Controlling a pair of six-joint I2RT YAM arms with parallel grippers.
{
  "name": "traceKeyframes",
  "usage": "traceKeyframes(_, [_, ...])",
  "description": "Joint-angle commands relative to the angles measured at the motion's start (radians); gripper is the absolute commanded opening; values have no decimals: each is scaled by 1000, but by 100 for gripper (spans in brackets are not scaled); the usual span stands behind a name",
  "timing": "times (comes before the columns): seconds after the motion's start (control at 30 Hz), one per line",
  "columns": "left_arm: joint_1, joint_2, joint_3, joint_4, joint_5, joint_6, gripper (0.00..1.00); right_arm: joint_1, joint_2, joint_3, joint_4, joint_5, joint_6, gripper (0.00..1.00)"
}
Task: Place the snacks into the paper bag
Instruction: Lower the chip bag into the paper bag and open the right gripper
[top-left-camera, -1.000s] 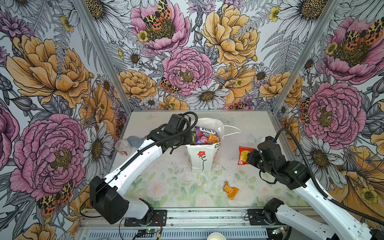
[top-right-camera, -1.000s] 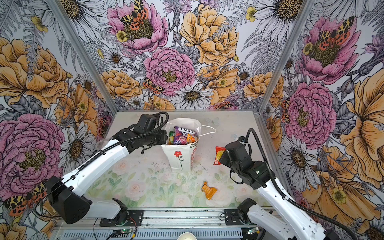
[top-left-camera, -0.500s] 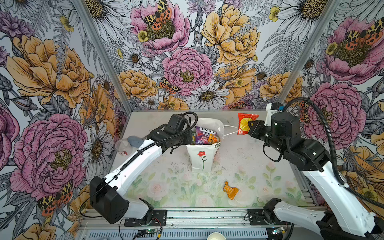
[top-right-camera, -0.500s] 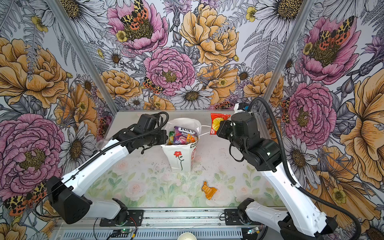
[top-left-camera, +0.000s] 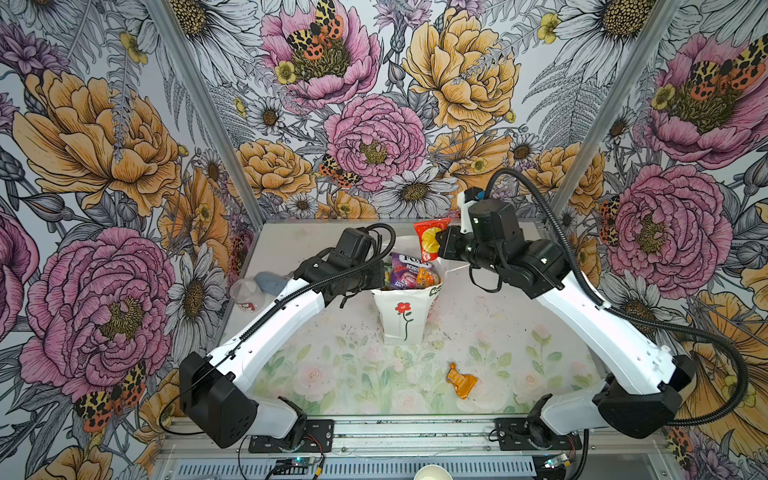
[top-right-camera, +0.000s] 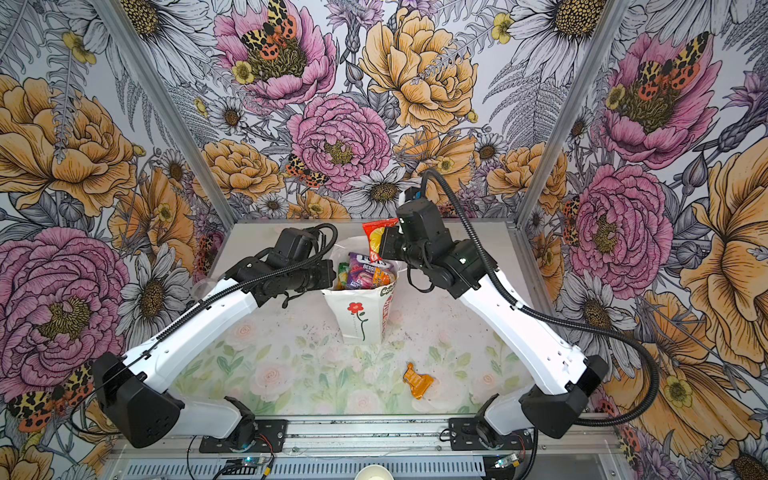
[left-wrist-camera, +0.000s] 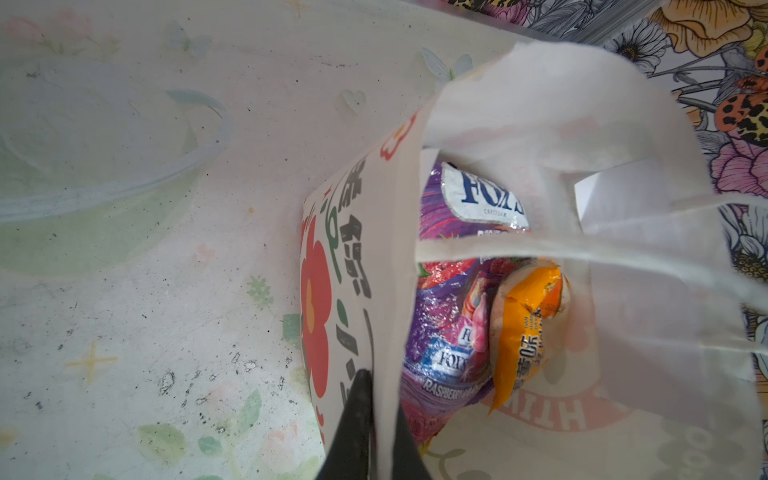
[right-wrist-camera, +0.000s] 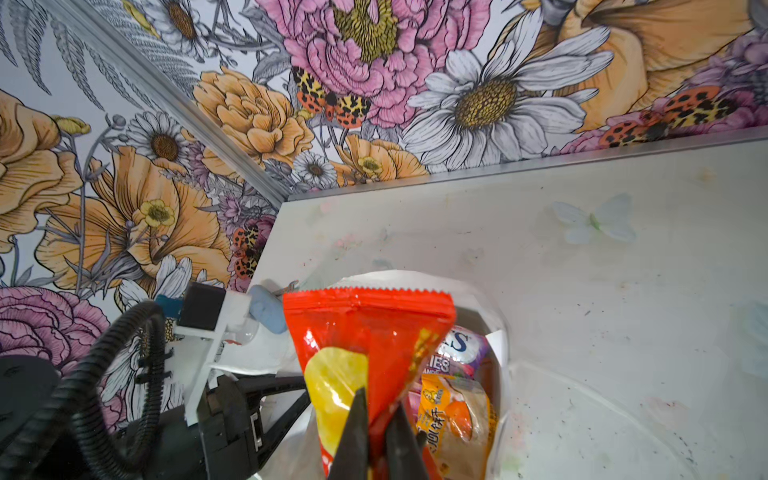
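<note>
Paper bag (top-left-camera: 401, 324) — white, creased, upright — holds a glossy purple packet (top-left-camera: 409, 268) and orange packet (left-wrist-camera: 523, 328). Left fingers (left-wrist-camera: 357, 415) pinch its nine-o'clock rim; right fingers (right-wrist-camera: 353, 432) clamp a crinkly red packet (top-left-camera: 428, 245) above its one-o'clock edge.

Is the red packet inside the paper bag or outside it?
Outside. The right gripper holds the red packet over the paper bag's open mouth, not yet lowered in.

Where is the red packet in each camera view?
Top view: red packet at the bag's far rim, mid-picture.
Top view: red packet at the same far rim.
Left wrist: not in it.
Right wrist: before the bag's mouth, pinched by the right gripper.
Shared landmark: the purple packet in the bag.
</note>
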Motion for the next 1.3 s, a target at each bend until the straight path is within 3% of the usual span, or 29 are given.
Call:
traceKeyframes(0.0, [3, -30, 8, 51, 11, 23, 8, 19, 60, 51, 12, -56, -21, 0])
traceKeyframes(0.27, [2, -35, 8, 52, 12, 23, 8, 44, 175, 84, 12, -105, -26, 0])
traceKeyframes(0.73, [8, -30, 8, 53, 21, 18, 8, 52, 184, 11, 12, -84, -8, 3])
traceKeyframes(0.83, [9, -30, 8, 53, 17, 19, 8, 52, 186, 7, 12, -84, -8, 8])
traceKeyframes(1.07, [9, -30, 7, 53, 14, 20, 8, 52, 159, -2, 11, -64, -13, 30])
traceKeyframes(1.27, [8, -29, 8, 52, 15, 20, 8, 52, 99, -19, 11, -18, -15, 37])
